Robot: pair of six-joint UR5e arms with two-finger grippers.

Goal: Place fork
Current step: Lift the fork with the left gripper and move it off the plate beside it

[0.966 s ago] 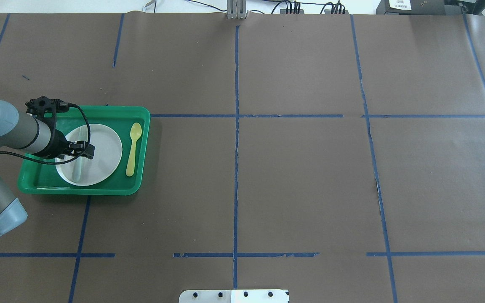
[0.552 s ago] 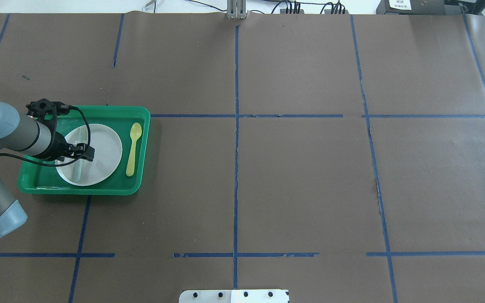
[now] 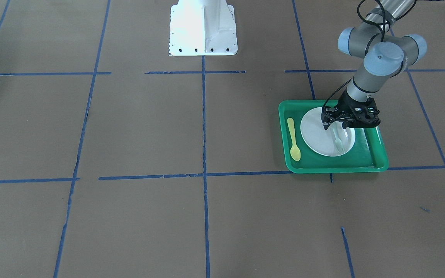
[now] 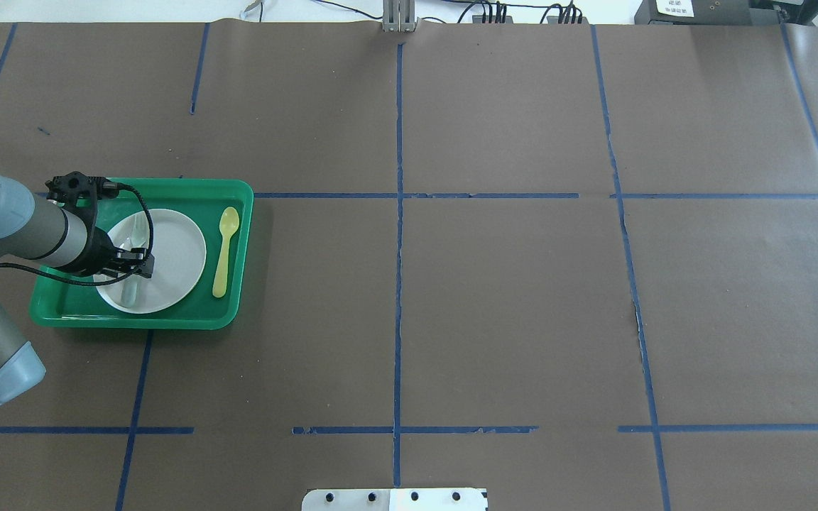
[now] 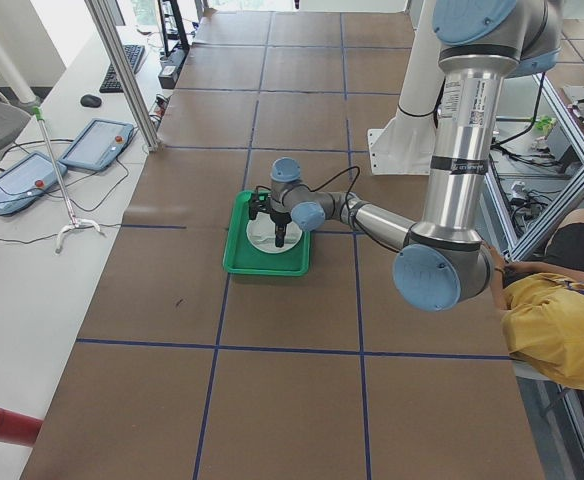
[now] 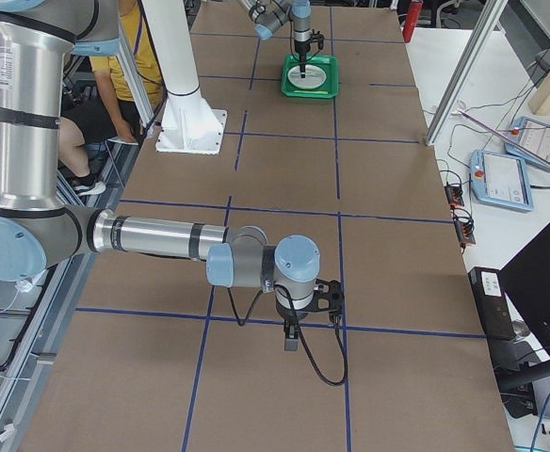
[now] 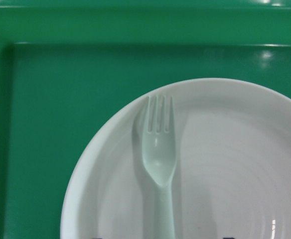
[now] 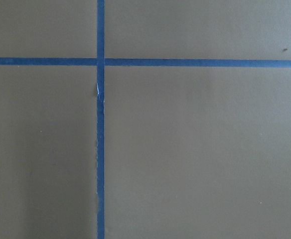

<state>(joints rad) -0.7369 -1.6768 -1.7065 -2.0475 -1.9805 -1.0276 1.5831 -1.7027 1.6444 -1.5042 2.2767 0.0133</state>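
Note:
The pale translucent fork (image 7: 159,149) lies flat on the white plate (image 4: 178,248), tines toward the far side of the green tray (image 4: 167,184). It also shows in the front view (image 3: 338,142) and the overhead view (image 4: 128,292). My left gripper (image 4: 135,263) is open and low over the plate, its jaws on either side of the fork's handle, also in the front view (image 3: 336,126). My right gripper (image 6: 292,339) hangs over bare table paper far from the tray. I cannot tell whether it is open or shut.
A yellow plastic spoon (image 4: 223,250) lies in the tray to the right of the plate. Brown paper with blue tape lines covers the table. The robot's white base plate (image 3: 203,29) stands at the near middle edge.
My left gripper has moved a little left and come down over the fork's handle. The fork, plate and spoon have not moved.

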